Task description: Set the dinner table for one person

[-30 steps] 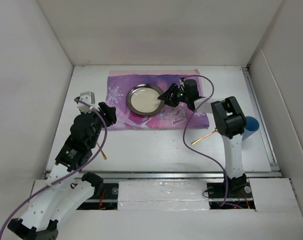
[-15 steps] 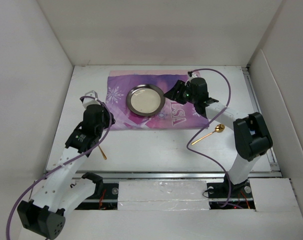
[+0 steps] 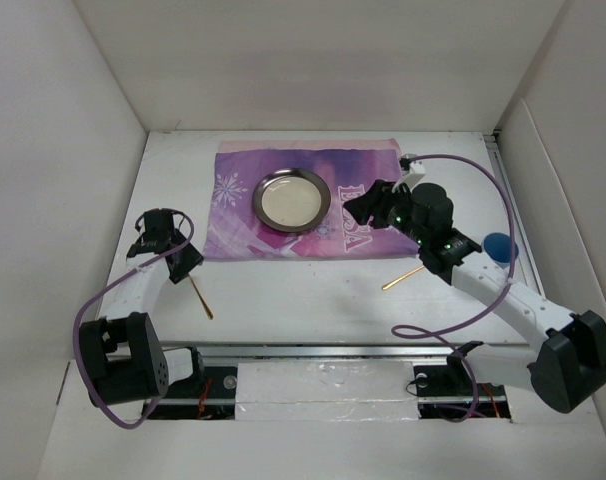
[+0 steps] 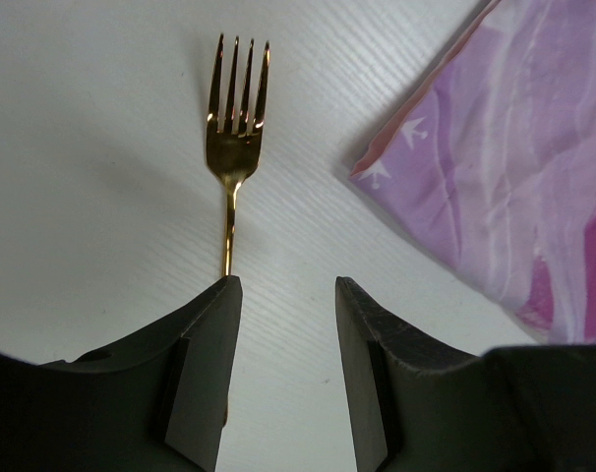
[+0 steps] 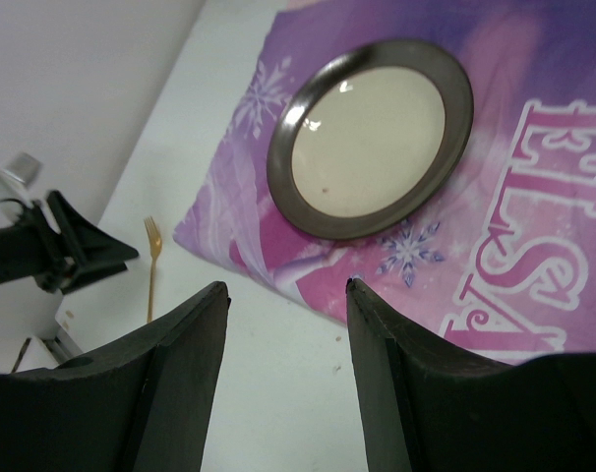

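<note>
The white dinner table (image 3: pixel 303 295) carries a purple "ELSA" mat (image 3: pixel 313 225) with a dark-rimmed plate (image 3: pixel 292 199) on it. A gold fork (image 3: pixel 200 298) lies on the table off the mat's near-left corner. My left gripper (image 3: pixel 186 262) is open and empty just beside it. In the left wrist view the fork (image 4: pixel 234 128) lies ahead and its handle runs under my left fingertip (image 4: pixel 209 334). My right gripper (image 3: pixel 355 208) is open and empty, above the mat right of the plate. A gold spoon (image 3: pixel 405 277) lies partly under the right arm.
A blue cup (image 3: pixel 500 247) stands at the right, behind the right arm. A metal rail (image 3: pixel 333 347) runs along the near edge. White walls enclose the table on three sides. The right wrist view shows the plate (image 5: pixel 370 138), the fork (image 5: pixel 150 270) and my left gripper (image 5: pixel 77 251).
My left arm has swung left and the gripper has come down beside the fork. My right gripper has drawn back from the plate to the right, uncovering the blue cup.
</note>
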Motion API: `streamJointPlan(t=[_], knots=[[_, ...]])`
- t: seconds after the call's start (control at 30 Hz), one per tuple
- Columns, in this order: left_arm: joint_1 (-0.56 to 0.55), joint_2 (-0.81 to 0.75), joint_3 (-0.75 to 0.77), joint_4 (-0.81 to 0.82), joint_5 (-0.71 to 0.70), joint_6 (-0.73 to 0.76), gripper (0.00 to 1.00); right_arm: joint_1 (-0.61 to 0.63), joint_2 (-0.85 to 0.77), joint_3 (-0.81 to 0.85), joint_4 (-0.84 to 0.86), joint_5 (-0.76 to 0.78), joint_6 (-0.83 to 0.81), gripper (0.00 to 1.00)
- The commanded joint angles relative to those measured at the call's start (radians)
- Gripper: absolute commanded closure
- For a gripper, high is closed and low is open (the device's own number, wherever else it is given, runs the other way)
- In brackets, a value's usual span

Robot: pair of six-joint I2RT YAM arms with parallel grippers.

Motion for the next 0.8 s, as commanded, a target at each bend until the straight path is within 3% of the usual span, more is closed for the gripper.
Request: streamJointPlan(t=[0.0, 0.17, 0.3, 0.5, 0.7, 0.77], knots=[[0.004, 0.041, 0.017, -0.032, 0.012, -0.006, 0.60, -0.022, -0.069, -0.005, -0.022, 0.046, -0.054, 0.43], [0.004, 0.132, 0.032, -0.060, -0.047, -0.023, 0.66, -0.055, -0.132, -0.047, -0.004, 0.008, -0.047, 0.43], [0.004, 0.119, 0.022, -0.054, -0.070, -0.035, 0.67, -0.089, -0.131, -0.068, 0.018, -0.038, -0.039, 0.43], [0.004, 0.239, 0.029, -0.036, -0.135, -0.008, 0.69, -0.111, -0.149, -0.076, 0.016, -0.053, -0.039, 0.43], [0.004, 0.311, 0.037, -0.013, -0.125, 0.021, 0.86, -0.129, -0.154, -0.082, 0.021, -0.056, -0.036, 0.43], [0.004, 0.326, 0.037, -0.010, -0.116, 0.031, 1.00, -0.129, -0.158, -0.080, 0.021, -0.058, -0.038, 0.43]])
